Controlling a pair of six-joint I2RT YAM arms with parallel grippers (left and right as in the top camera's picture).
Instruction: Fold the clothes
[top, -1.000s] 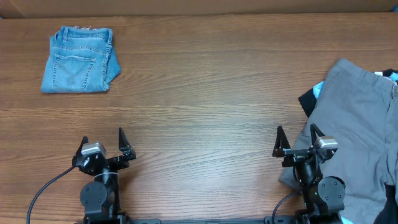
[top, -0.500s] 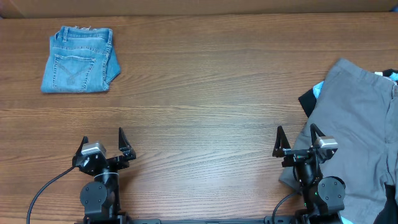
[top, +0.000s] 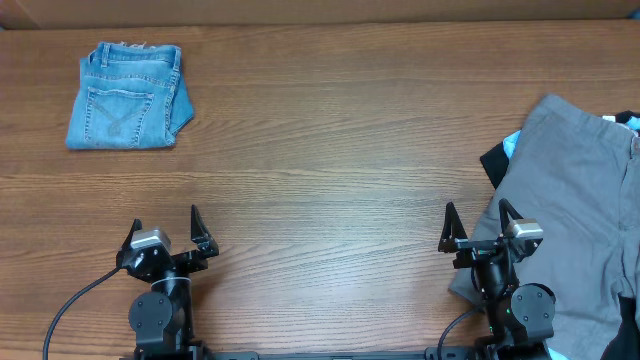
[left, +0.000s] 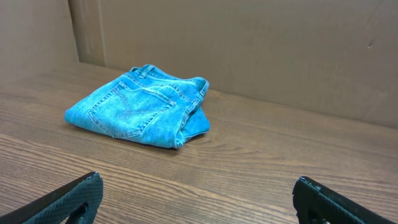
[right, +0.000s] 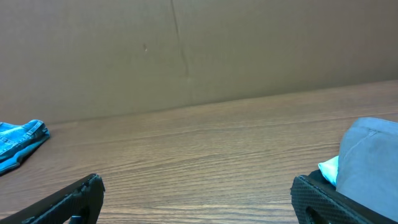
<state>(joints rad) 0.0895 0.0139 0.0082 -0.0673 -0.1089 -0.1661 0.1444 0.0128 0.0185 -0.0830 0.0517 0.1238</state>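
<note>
- Left claw (top: 165, 218) stands wide and empty, its black fingers over the wood-grain table (top: 330, 150) at the near edge.
- Right claw (top: 476, 210) is wide too and holds nothing, at the near edge beside the grey shorts (top: 580, 190).
- Smooth, woven grey shorts lie unfolded along the right edge, over a black-and-light-blue garment (top: 497, 160).
- Faded denim shorts (top: 125, 97) sit folded squarish at the far left corner.

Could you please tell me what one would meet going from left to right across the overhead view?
blue denim shorts, folded → left hand → right hand → grey shorts, running off the right edge.
</note>
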